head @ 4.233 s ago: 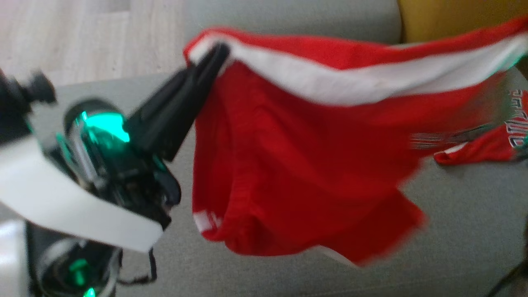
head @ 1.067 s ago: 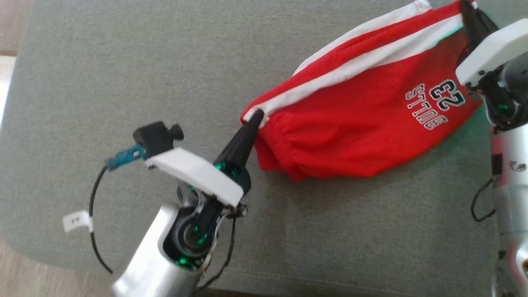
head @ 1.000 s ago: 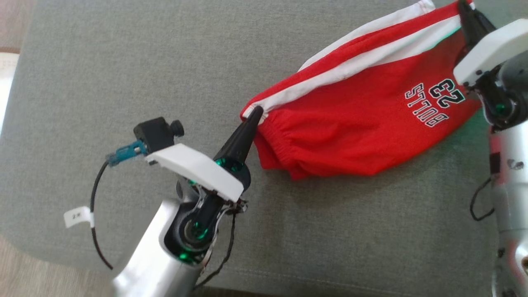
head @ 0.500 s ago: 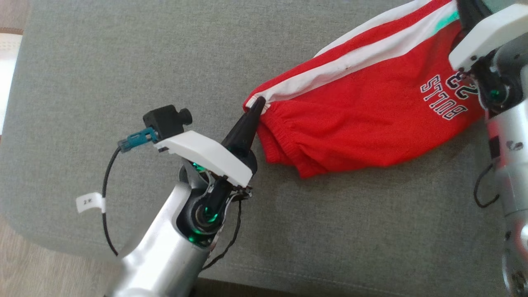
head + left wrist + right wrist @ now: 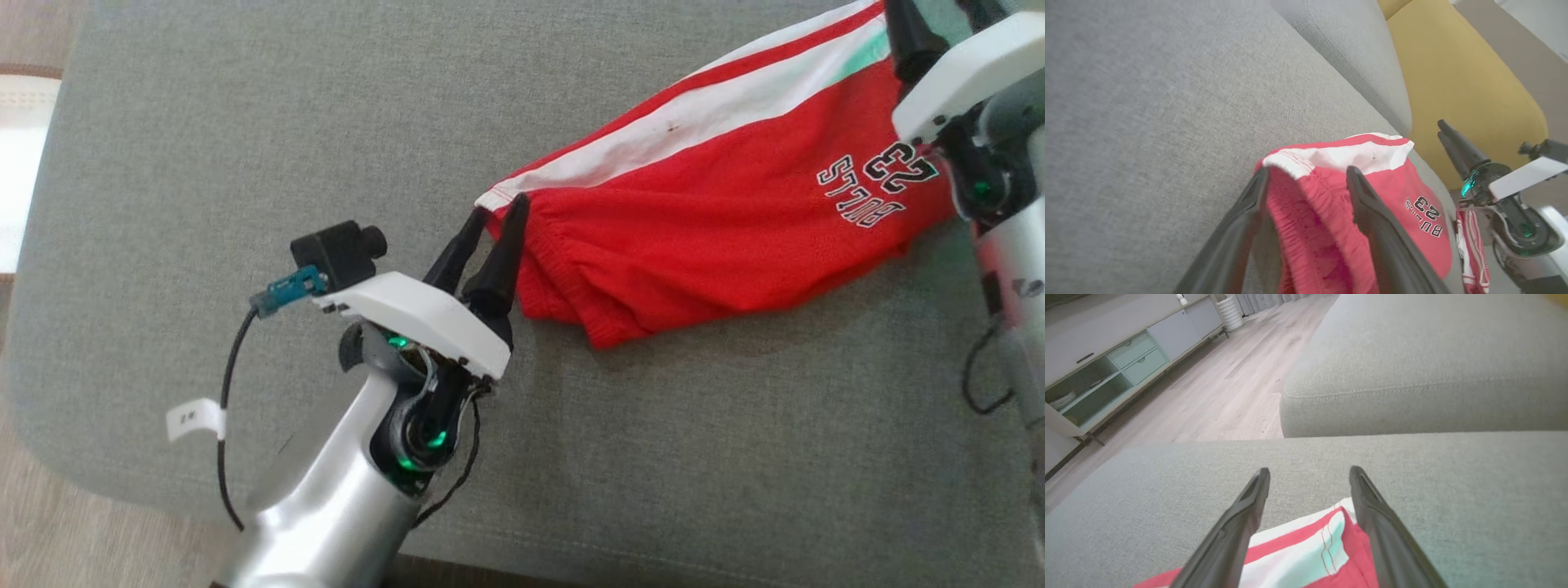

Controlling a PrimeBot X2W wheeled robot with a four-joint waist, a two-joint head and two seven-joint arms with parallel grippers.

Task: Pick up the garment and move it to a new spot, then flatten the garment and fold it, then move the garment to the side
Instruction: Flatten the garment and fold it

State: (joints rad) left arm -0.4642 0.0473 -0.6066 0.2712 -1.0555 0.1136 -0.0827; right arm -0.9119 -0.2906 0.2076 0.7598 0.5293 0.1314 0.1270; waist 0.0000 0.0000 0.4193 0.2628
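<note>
Red shorts point(image 5: 718, 212) with a white side stripe and a "BULLS 23" print lie stretched out on the grey sofa seat point(image 5: 245, 122). My left gripper point(image 5: 492, 215) is open at their left end. In the left wrist view the gathered waistband point(image 5: 1310, 204) sits loose between the spread fingers point(image 5: 1257, 192). My right gripper point(image 5: 1308, 471) is open too, over the shorts' far right corner point(image 5: 1306, 547), whose red and white edge lies below its fingers point(image 5: 904, 37).
A yellow cushion point(image 5: 1453, 81) stands behind the seat at the right. A second red and white garment point(image 5: 1470, 245) lies under the right arm. Wood floor point(image 5: 1208, 388) and a low cabinet point(image 5: 1106, 363) are beyond the sofa's end. The seat's front edge point(image 5: 571, 555) is close to me.
My left gripper has opened and let go of the waistband. The shorts still lie stretched out on the seat. The camera has shifted a little.
</note>
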